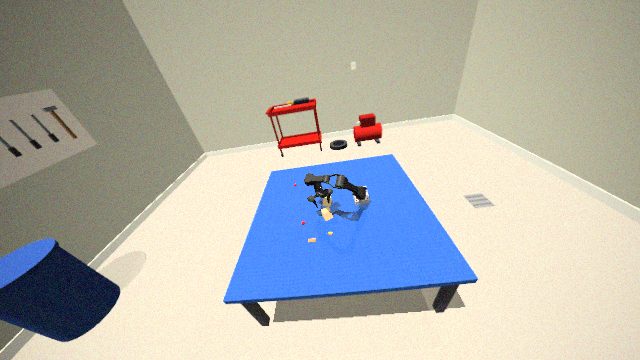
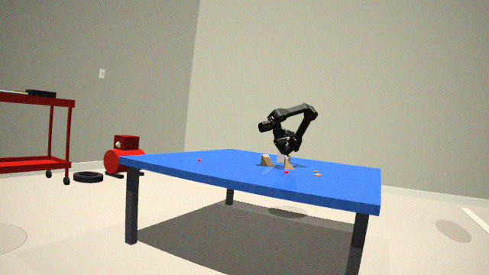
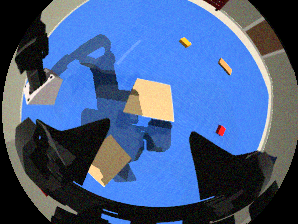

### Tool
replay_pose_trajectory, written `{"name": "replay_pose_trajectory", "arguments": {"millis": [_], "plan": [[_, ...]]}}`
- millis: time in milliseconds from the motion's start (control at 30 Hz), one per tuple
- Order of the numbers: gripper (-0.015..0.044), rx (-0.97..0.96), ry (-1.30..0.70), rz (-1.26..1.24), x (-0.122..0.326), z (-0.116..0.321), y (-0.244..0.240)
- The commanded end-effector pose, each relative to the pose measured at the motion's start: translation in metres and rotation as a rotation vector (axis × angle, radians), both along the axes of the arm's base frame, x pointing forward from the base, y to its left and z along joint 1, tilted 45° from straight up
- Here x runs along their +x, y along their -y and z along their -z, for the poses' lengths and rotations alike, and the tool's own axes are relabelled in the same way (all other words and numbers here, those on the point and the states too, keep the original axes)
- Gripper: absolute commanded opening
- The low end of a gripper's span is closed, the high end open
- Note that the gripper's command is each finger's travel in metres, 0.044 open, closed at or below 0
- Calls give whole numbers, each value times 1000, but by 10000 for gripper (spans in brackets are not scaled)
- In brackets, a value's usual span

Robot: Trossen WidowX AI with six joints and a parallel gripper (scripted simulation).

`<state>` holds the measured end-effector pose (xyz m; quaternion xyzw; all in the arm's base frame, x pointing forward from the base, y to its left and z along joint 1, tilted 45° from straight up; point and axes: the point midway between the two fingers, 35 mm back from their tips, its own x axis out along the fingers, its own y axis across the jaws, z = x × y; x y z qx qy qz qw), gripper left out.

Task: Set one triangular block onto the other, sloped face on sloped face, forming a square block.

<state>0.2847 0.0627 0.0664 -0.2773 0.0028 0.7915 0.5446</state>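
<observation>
One triangular block (image 1: 327,215) (image 2: 288,164) (image 3: 157,99) stands on the blue table (image 1: 375,265) (image 2: 229,173) (image 3: 200,100), on the side toward the small yellow and orange pieces. The other triangular block (image 1: 327,201) (image 2: 266,160) (image 3: 111,159) stands apart from it, turned at an angle, near the left finger in the wrist view. Both taper toward their tops in the exterior view. My gripper (image 1: 322,202) (image 2: 287,153) (image 3: 150,129) is wide open and empty above the table, close over the blocks. Exact finger clearance is hard to tell.
A yellow piece (image 1: 330,233) (image 2: 315,171) (image 3: 185,42) and an orange piece (image 1: 312,240) (image 2: 318,175) (image 3: 225,66) lie beyond the first block. A red cube (image 1: 303,223) (image 2: 286,172) (image 3: 221,130) lies nearby, another red piece (image 1: 295,185) (image 2: 199,160) farther off.
</observation>
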Motion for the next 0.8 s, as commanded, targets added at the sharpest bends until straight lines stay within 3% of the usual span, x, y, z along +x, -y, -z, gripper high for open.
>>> {"name": "replay_pose_trajectory", "arguments": {"millis": [0, 767], "plan": [[440, 7, -14, 0, -2, 4, -6], [440, 29, -50, -12, -13, 18, -39]]}}
